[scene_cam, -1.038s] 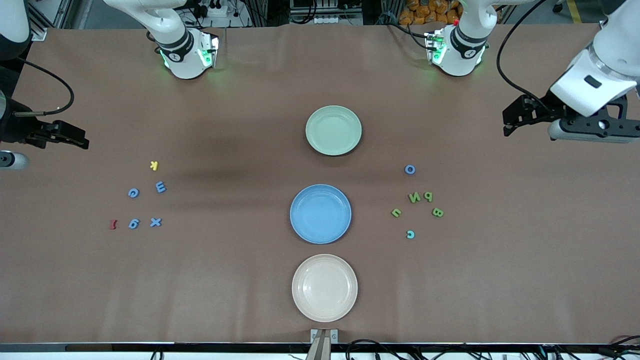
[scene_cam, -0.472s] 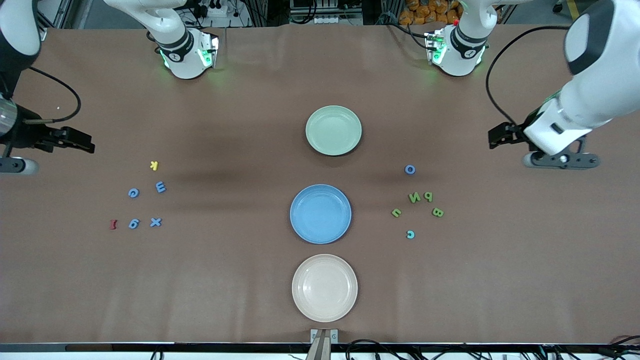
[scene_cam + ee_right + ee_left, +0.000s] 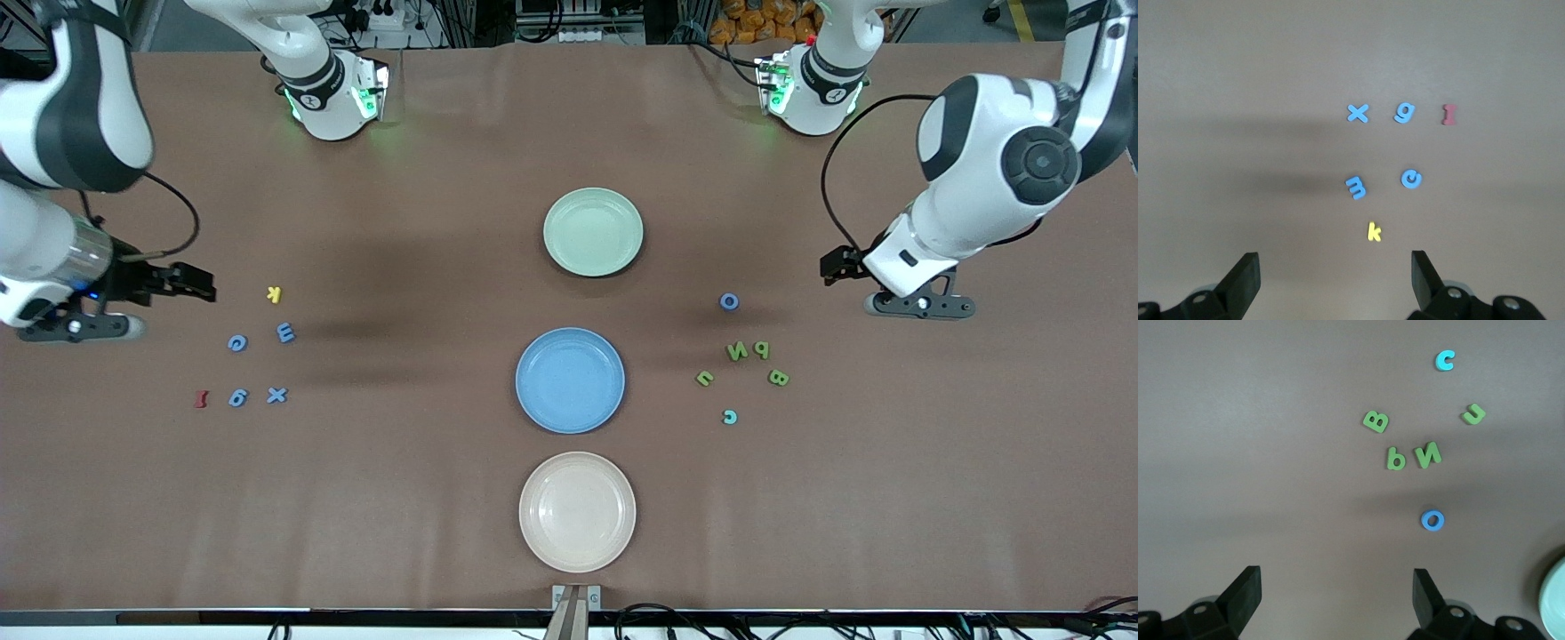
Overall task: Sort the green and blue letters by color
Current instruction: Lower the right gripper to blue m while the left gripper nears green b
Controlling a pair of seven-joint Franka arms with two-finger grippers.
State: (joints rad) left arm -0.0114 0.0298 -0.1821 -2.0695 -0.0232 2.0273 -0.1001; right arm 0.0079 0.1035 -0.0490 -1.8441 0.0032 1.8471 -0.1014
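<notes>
Toward the right arm's end lie blue letters G [image 3: 237, 343], E [image 3: 285, 333], 9 [image 3: 237, 397] and X [image 3: 277, 396]. My right gripper [image 3: 191, 283] hovers open beside the yellow K [image 3: 274, 294], with nothing between its fingers [image 3: 1245, 277]. Toward the left arm's end lie green N [image 3: 737, 352], P [image 3: 762, 349], B [image 3: 778, 378] and U [image 3: 704, 379], plus a blue O [image 3: 729, 301]. My left gripper [image 3: 836, 267] hangs open over bare table beside the O [image 3: 1432, 520], holding nothing.
Three plates stand in a row down the table's middle: green [image 3: 593, 231], blue [image 3: 570, 380], and beige [image 3: 577, 511] nearest the front camera. A dark red I [image 3: 202, 399] lies beside the 9. A teal C [image 3: 729, 416] lies near the green letters.
Both arms have swung in from the table's ends toward the letter groups, the left toward the O, the right toward the K. Both grippers stay open; no letter has moved.
</notes>
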